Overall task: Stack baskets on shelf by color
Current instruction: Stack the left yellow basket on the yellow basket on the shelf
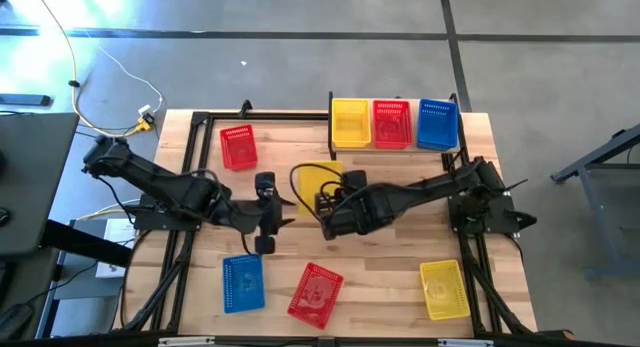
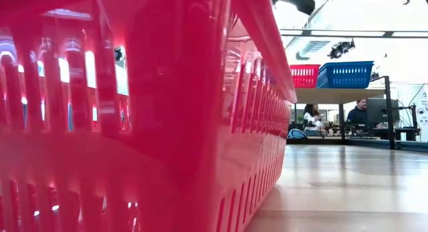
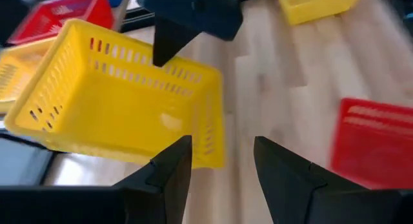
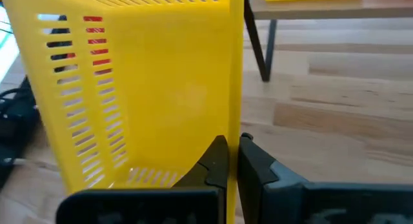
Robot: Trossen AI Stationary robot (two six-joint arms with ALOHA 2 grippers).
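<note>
- Wooden table (image 1: 400, 287): shelf (image 1: 395, 147) at far edge, carrying yellow, red and blue baskets.
- Right gripper (image 4: 232, 161): pinched on yellow basket (image 4: 148, 88) wall, mid-table.
- Left gripper (image 3: 222, 166): part open, empty, just beside it.
- Handling: likely light, stiff, perforated; grip the rim wall.

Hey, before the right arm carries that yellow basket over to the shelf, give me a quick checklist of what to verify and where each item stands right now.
1. Right gripper shut on the yellow basket wall: ok.
2. Left gripper open and not touching the basket: ok.
3. Basket lifted clear of the tabletop: cannot tell.
4. Yellow stack on the shelf ready at its left end: ok.
5. Path from the basket to the shelf free of other baskets: ok in the high view.
6. How many yellow baskets are already stacked there: cannot tell.
</note>
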